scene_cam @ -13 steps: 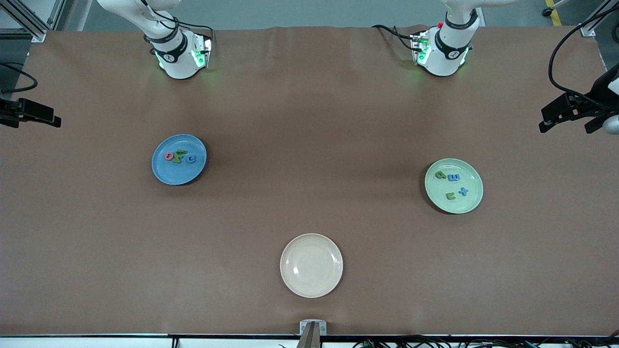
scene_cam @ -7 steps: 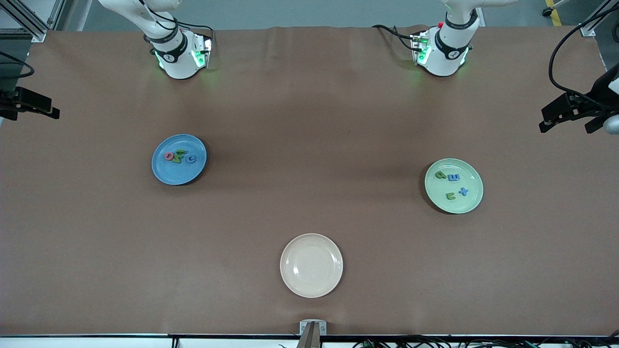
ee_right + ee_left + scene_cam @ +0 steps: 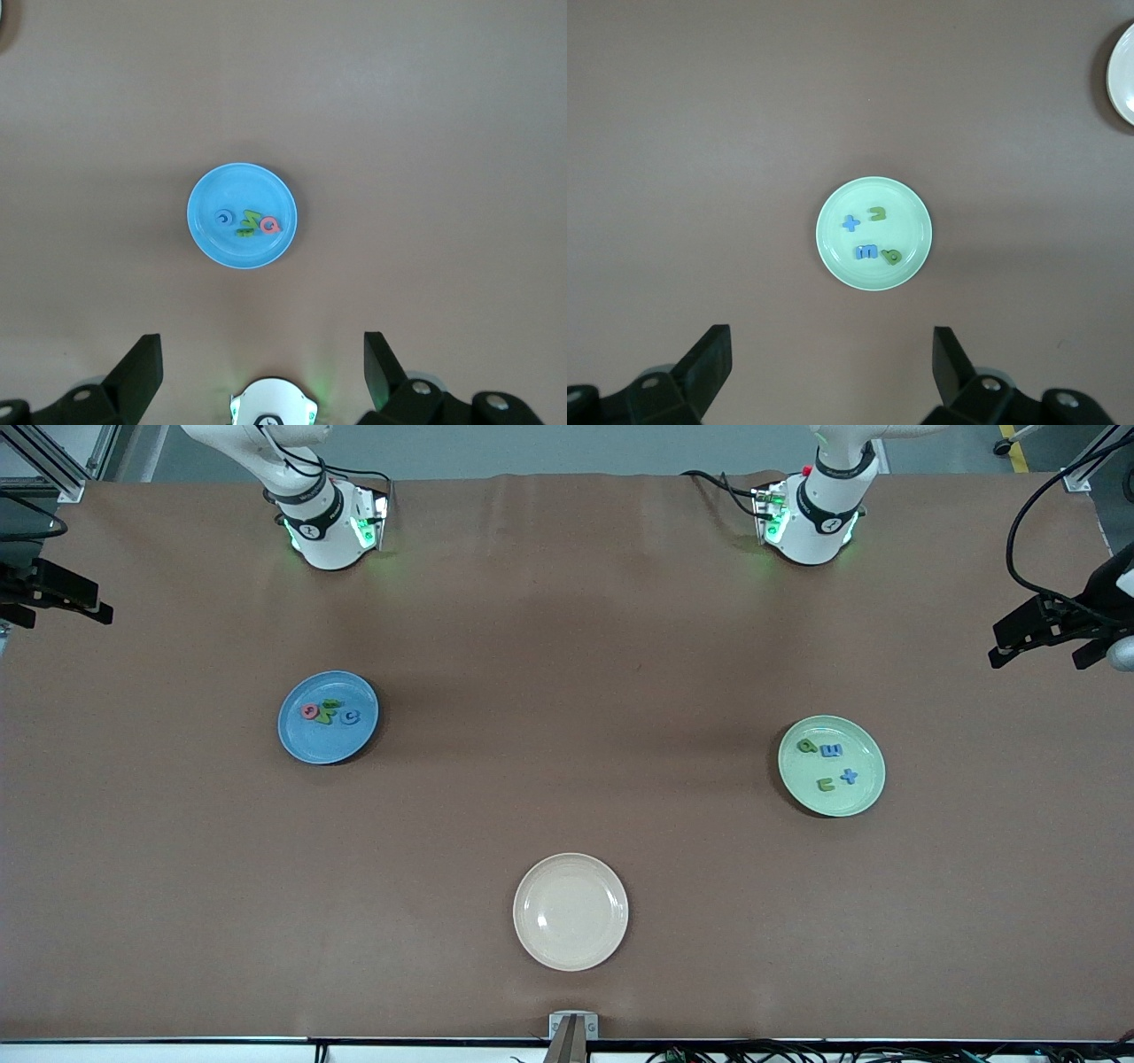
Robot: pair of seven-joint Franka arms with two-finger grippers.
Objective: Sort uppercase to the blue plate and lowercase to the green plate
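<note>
At the right arm's end of the brown bench (image 3: 567, 646) the right gripper (image 3: 55, 595) hangs high at the edge of the front view, its fingers (image 3: 142, 367) spread wide and holding nothing; this arm is still moving slowly. Below its wrist camera sits the blue plate (image 3: 306, 744), and on it lie the capital letters (image 3: 330, 712) in a tight cluster: a red-pink round one, two green ones overlapping or touching, and a blue one.

Toward the middle, nearer to the front camera than the other plates, stands a cream plate (image 3: 570, 948) with nothing on it.

At the left arm's end the green plate (image 3: 811, 793) carries the small letters (image 3: 828, 762), spaced a little apart: a green p, a blue m, a green u and a blue cross shape. The left gripper (image 3: 1041, 636) hangs high over the bench edge, fingers (image 3: 709, 363) likewise spread and empty; it waits.

By how things lie, the sort looks complete. The letters seem to be thin, light, soft foam; they would squash under a hard pinch and lie too flat to get under easily, so a gentle hold across a letter's narrow outer edges would suit best; the glossy plates look slippery and breakable.
</note>
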